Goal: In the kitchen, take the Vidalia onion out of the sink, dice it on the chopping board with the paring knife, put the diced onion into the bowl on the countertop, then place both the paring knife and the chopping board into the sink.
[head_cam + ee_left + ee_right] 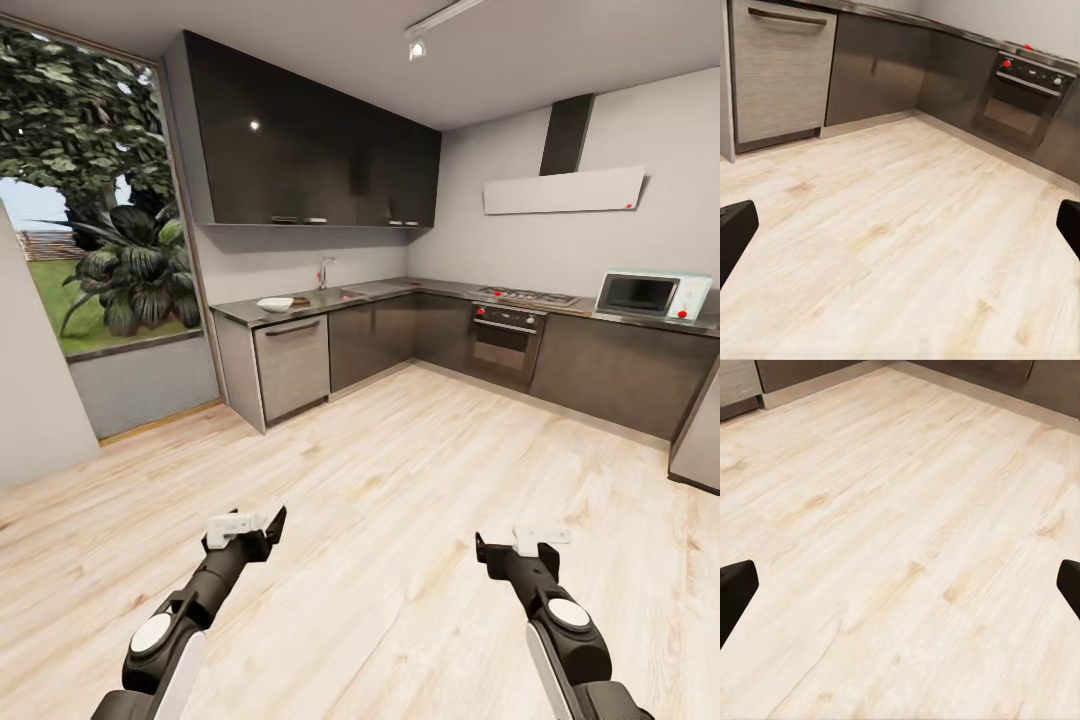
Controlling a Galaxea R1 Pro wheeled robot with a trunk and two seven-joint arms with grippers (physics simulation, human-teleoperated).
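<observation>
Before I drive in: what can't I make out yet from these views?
- Sink basin inside, head view: hidden by its rim; onion unconfirmed.
- Paring knife, head view: too small by the chopping board.
- Left claw fingertips, left wrist view: cut off by both side edges.

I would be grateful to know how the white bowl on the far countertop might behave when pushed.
The bowl looks shallow and wide, so it would probably slide rather than tip. The countertop appears glossy, so it may slip easily. Near the edge, it could fall.
</observation>
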